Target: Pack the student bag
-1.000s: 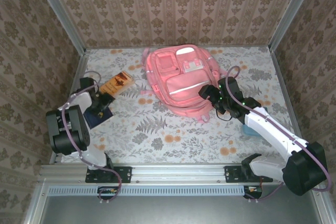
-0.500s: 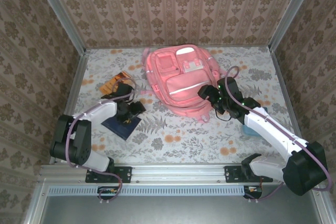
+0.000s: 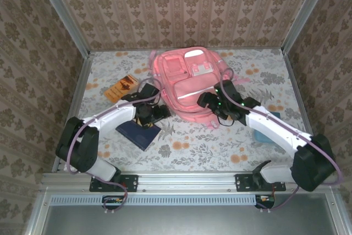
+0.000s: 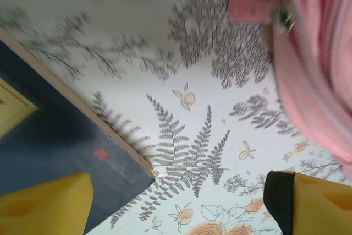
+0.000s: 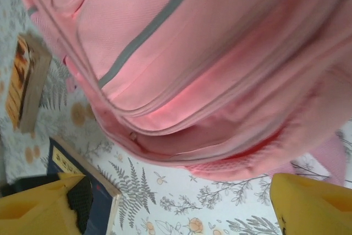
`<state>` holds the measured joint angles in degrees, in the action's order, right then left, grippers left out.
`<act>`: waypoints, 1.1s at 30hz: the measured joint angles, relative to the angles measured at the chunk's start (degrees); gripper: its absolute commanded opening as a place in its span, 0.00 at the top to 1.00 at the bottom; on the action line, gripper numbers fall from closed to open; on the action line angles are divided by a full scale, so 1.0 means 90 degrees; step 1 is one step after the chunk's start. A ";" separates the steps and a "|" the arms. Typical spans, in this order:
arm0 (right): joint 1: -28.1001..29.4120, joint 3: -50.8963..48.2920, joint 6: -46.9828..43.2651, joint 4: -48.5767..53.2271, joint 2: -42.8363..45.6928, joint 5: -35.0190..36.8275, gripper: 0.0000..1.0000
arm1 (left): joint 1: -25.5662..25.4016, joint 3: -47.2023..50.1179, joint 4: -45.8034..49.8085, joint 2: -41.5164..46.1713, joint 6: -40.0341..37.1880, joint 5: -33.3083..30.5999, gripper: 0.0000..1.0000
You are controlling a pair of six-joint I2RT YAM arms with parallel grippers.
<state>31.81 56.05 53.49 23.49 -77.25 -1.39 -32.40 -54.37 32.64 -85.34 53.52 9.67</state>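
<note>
Our left hand has swung toward the bag, blue book shifted along, right hand edged closer, both wide.

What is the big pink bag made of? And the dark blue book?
The student bag looks like matte woven cloth: fine weave, stitched seams and a zip show. The dark blue book seems a smooth card cover over pale paper edges.

One student bag, two books, one teal case, two arms
</note>
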 measured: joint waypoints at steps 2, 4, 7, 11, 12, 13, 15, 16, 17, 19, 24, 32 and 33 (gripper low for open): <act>0.0272 0.0559 -0.0289 0.0124 -0.0539 -0.0041 0.18 | 0.0362 0.0002 0.0129 0.0287 -0.0107 -0.0034 0.10; 0.0593 0.1134 -0.0561 0.0267 -0.1137 -0.0056 0.20 | 0.0879 0.0078 0.0185 0.0680 -0.0221 -0.0066 0.07; 0.1141 0.1972 -0.0962 0.0471 -0.2091 -0.0087 0.25 | 0.1656 0.0367 0.0243 0.1290 -0.0342 -0.0109 0.02; 0.1702 0.2941 -0.1372 0.0678 -0.3291 -0.0221 0.33 | 0.2538 0.1018 0.0386 0.2038 -0.0459 -0.0051 0.00; 0.1821 0.3203 -0.1481 0.0736 -0.3602 -0.0265 0.34 | 0.2708 0.1180 0.0427 0.2174 -0.0476 -0.0029 0.00; 0.1902 0.3410 -0.1545 0.0777 -0.3835 -0.0294 0.36 | 0.2851 0.1328 0.0464 0.2290 -0.0483 0.0002 0.00; 0.2059 0.3925 -0.1749 0.0916 -0.4393 -0.0384 0.40 | 0.3082 0.1600 0.0522 0.2475 -0.0495 0.0090 0.00; 0.2103 0.4107 -0.1807 0.0962 -0.4590 -0.0401 0.43 | 0.3152 0.1707 0.0522 0.2526 -0.0500 0.0129 0.00; 0.2142 0.4316 -0.1885 0.1032 -0.4801 -0.0423 0.46 | 0.3215 0.1814 0.0525 0.2555 -0.0500 0.0180 0.00; 0.2181 0.4702 -0.2004 0.1163 -0.5185 -0.0447 0.54 | 0.3286 0.1972 0.0515 0.2565 -0.0500 0.0272 0.00; 0.2195 0.5372 -0.2176 0.1379 -0.5850 -0.0673 0.63 | 0.3320 0.2237 0.0437 0.2562 -0.0498 0.0454 0.00; 0.2341 0.5855 -0.2310 0.1661 -0.6307 -0.0792 0.65 | 0.3361 0.2244 0.0245 0.2441 -0.0498 0.0483 0.00; 0.2373 0.5872 -0.2317 0.1724 -0.6326 -0.0704 0.65 | 0.3361 0.2251 0.0211 0.2399 -0.0498 0.0503 0.00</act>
<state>53.17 108.90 32.64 39.00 -134.19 -7.73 -2.15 -34.11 34.54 -63.75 49.04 14.20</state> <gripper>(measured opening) 0.351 0.999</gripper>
